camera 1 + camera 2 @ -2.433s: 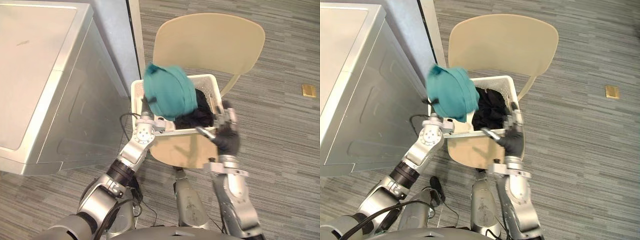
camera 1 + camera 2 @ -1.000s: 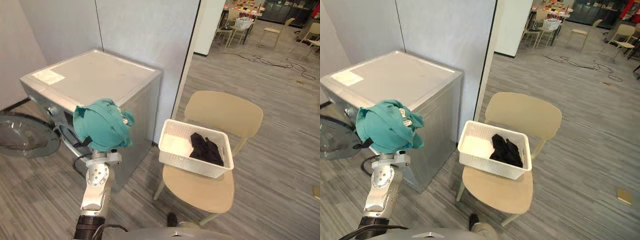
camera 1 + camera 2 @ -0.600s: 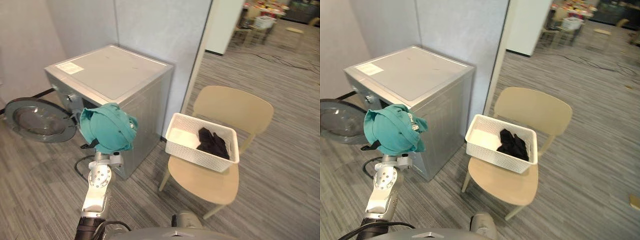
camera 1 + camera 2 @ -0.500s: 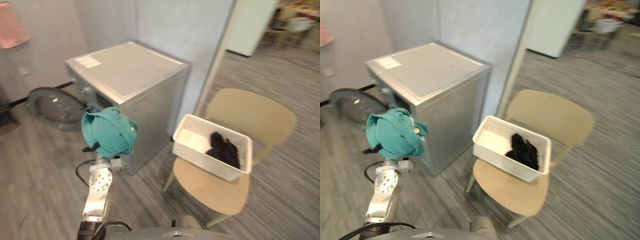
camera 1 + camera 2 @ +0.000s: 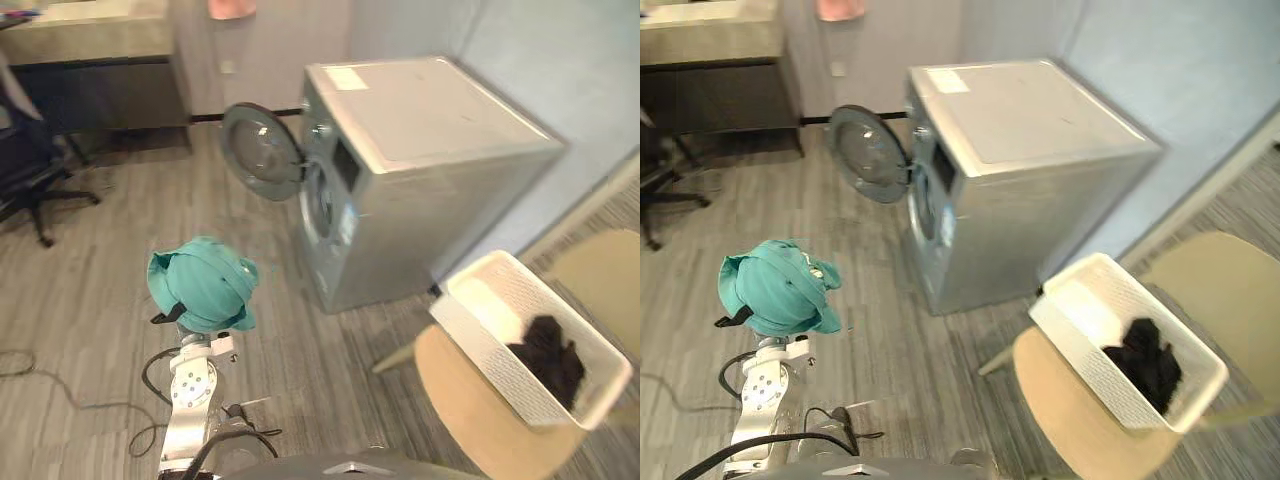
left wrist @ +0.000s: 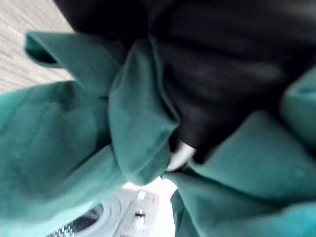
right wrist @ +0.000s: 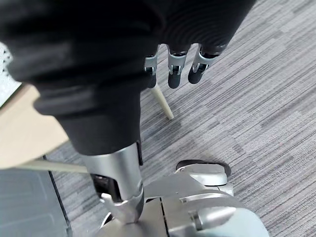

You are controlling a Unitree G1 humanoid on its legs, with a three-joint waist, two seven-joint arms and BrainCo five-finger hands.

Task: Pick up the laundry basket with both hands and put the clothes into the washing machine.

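Now | left hand (image 6: 232,74) wrapped in teal garment (image 5: 200,285), grasp cannot be told | right hand (image 7: 197,24) fingers (image 7: 176,69) relaxed, empty, grey floor (image 7: 247,113) past them.

Washing machine (image 5: 430,170) stood at centre rear, its door (image 5: 262,152) open on its left. Basket (image 5: 488,362) sat on chair (image 5: 455,400) to the right, dark garment (image 5: 548,355) inside. Bundled cloth (image 5: 200,285) at front left.

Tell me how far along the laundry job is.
Done: the washer door is open and the teal cloth is out of the basket. In hand: that cloth, bunched over the left hand, short of the washer. Left: load it, then the black clothes lying in the basket on the chair. The right hand hangs open.
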